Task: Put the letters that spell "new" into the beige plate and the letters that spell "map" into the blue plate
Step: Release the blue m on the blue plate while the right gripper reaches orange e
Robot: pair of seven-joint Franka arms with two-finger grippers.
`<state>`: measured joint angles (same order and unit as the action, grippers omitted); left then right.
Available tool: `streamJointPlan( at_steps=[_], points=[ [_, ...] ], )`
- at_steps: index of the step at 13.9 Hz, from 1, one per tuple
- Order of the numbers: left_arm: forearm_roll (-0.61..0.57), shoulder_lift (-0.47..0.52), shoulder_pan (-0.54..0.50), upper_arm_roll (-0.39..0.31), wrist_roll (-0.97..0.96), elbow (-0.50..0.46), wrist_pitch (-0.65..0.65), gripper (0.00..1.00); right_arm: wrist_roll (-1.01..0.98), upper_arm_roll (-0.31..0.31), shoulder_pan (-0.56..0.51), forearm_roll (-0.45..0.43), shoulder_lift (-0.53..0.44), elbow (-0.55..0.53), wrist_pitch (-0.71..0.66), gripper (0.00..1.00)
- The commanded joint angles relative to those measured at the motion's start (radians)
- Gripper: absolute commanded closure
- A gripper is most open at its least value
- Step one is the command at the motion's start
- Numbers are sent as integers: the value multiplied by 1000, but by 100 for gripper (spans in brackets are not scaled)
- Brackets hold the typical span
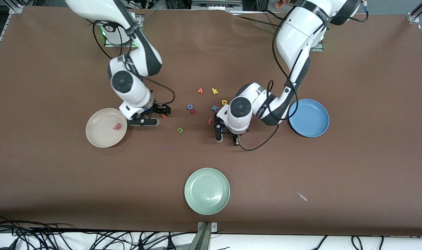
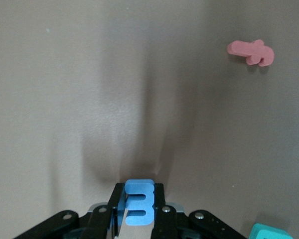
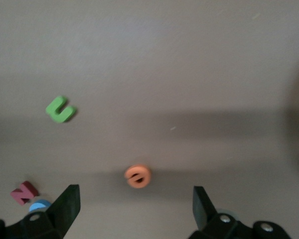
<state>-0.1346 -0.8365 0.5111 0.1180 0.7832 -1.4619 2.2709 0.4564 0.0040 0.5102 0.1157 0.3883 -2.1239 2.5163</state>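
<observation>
My left gripper (image 2: pixel 138 209) is shut on the blue "m" (image 2: pixel 138 201), which lies flat between the fingers. In the front view this gripper (image 1: pixel 227 140) is low over the table, close to the orange-red "f" (image 1: pixel 210 121). The teal letter (image 2: pixel 269 232) lies beside it. My right gripper (image 1: pixel 160 115) is open beside the beige plate (image 1: pixel 100 137), with the orange "e" (image 3: pixel 137 176) on the table just ahead of its fingertips. The pinkish-red "w" (image 1: pixel 117 126) lies in the beige plate. The green "n" (image 1: pixel 180 130) and the yellow round-bowled letter (image 1: pixel 224 102) lie on the table. The blue plate (image 1: pixel 309 118) holds nothing.
Loose letters lie mid-table: a yellow "k" (image 1: pixel 214 91), an orange letter (image 1: pixel 200 91), a blue "x" (image 1: pixel 214 108), a blue ring-shaped letter (image 1: pixel 190 106) and a red "z" (image 1: pixel 193 111). A pale green plate (image 1: pixel 207 191) sits near the front edge.
</observation>
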Motion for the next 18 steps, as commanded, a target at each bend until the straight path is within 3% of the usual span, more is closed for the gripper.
streamJointPlan(
  at_steps=[1, 4, 7, 12, 14, 18],
  points=[
    [-19, 78, -35, -3, 11, 3, -123, 91, 19, -4, 10, -2, 23, -74, 128, 0],
    [-13, 160, -109, -4, -9, -5, -313, 91, 21, -4, 19, -2, 43, -87, 160, 1],
    [-22, 215, -228, -4, 13, -37, -396, 89, 25, -4, 19, -2, 66, -85, 188, 9],
    [-17, 361, -371, 2, 16, -271, -378, 89, 62, -4, 48, 2, 95, -74, 219, 26],
    [-17, 428, -384, 3, 16, -413, -291, 88, 64, -4, 50, 2, 96, -73, 219, 38],
    [-16, 485, -434, 6, 16, -601, -156, 83, 64, -4, 50, 2, 96, -71, 217, 69]
  ],
)
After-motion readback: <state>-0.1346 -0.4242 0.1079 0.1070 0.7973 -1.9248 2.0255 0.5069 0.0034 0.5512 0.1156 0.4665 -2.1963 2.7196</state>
